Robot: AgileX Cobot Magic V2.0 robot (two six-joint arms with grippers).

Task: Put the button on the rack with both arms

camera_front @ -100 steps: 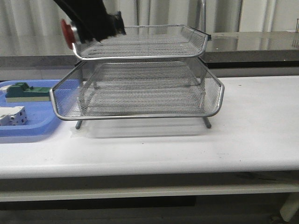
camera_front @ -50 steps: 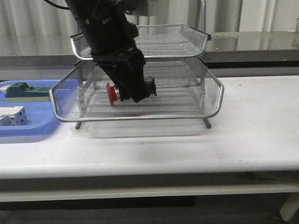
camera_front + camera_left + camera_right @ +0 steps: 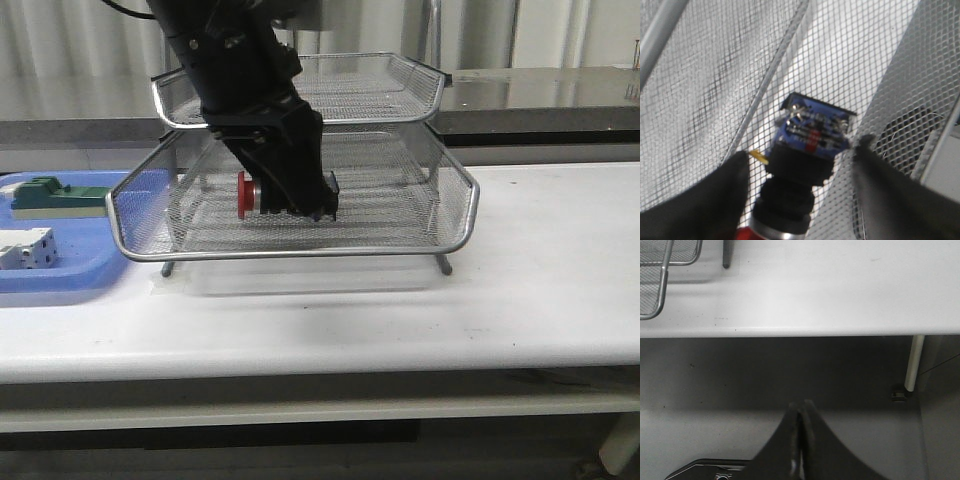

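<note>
The silver wire-mesh rack (image 3: 300, 250) stands mid-table. My left arm reaches into its bottom tier from above left. The button (image 3: 250, 192) lies sideways there, red cap to the left, black body partly hidden by my left gripper (image 3: 300, 205). In the left wrist view the button (image 3: 807, 150) shows its blue rear block against the mesh (image 3: 715, 75). My left gripper (image 3: 801, 150) is open, with a finger on each side of the button and a thin gap at each. My right gripper (image 3: 800, 412) is shut and empty, raised beyond the table's edge.
A flat blue tray (image 3: 60, 270) sits left of the rack with a green block (image 3: 45, 195) and a white boxy part (image 3: 25, 248). The right wrist view shows a rack corner (image 3: 655, 280), a rack leg (image 3: 726, 260) and a table leg (image 3: 912, 362).
My left arm brought the button down from beside the top tier into the bottom tier. In the last half second it shifted slightly right and the button sat a little higher.
</note>
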